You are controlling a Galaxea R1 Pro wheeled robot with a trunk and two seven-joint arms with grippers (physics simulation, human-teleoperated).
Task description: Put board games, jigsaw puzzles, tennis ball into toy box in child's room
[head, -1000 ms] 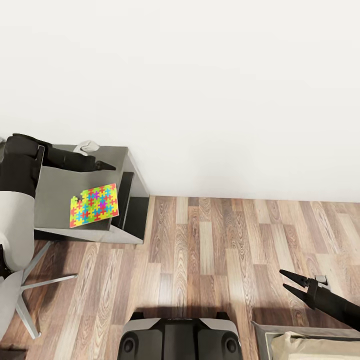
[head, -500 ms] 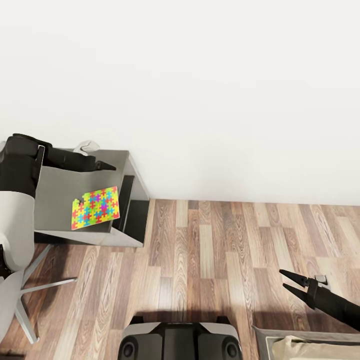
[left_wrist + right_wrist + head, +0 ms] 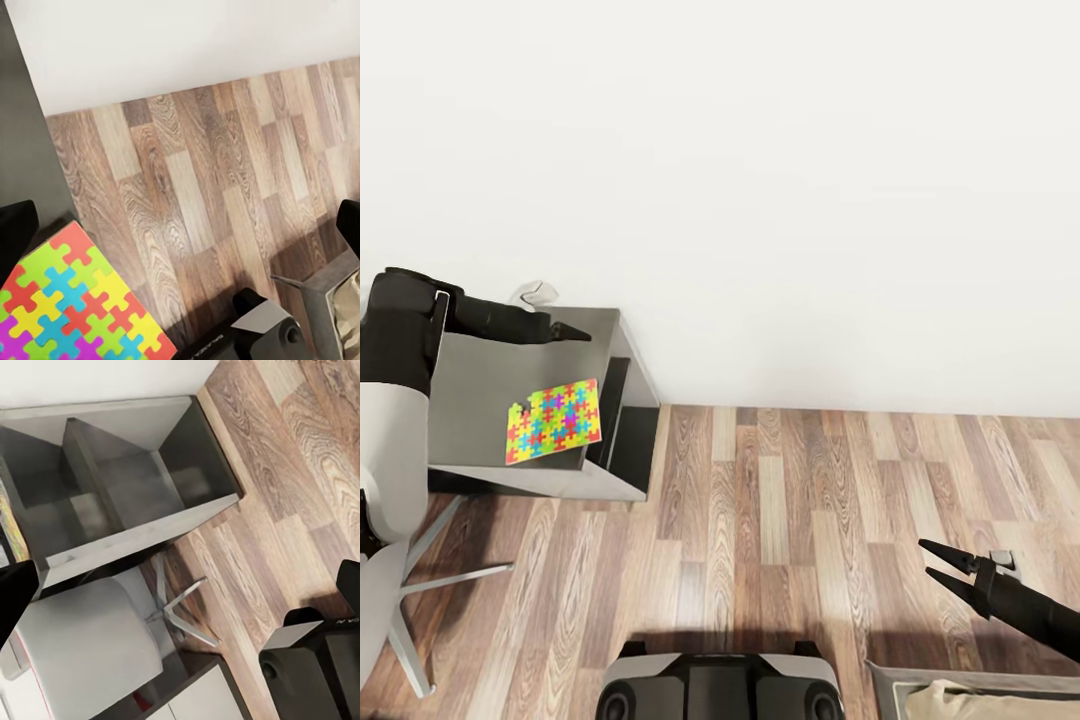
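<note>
Child's room, corner by a plain white wall [image 3: 760,150]; wood-plank floor [image 3: 780,520] running up to it.

Table [image 3: 480,400] — grey top, open shelf compartments on its side, standing against the wall at the robot's left. A white swivel chair [image 3: 385,540] with a star-shaped metal base sits just in front of it.

Jigsaw puzzle [image 3: 553,421] — bright multicoloured board, lying flat on the table top near the front edge, close to the corner above the shelves. In the left wrist view its corner [image 3: 75,307] shows against the dark table top, floor beyond.

Left gripper [image 3: 565,331] — held over the back part of the table, well apart from the puzzle; its fingers are spread open, nothing between them.

Right gripper [image 3: 938,562] — low over the floor at the robot's right, fingers spread in a narrow V, empty.

Robot base [image 3: 720,685] — dark and grey, at the bottom edge of the head view.

Bed corner [image 3: 990,695] — grey frame with beige bedding, beside the right arm.
</note>
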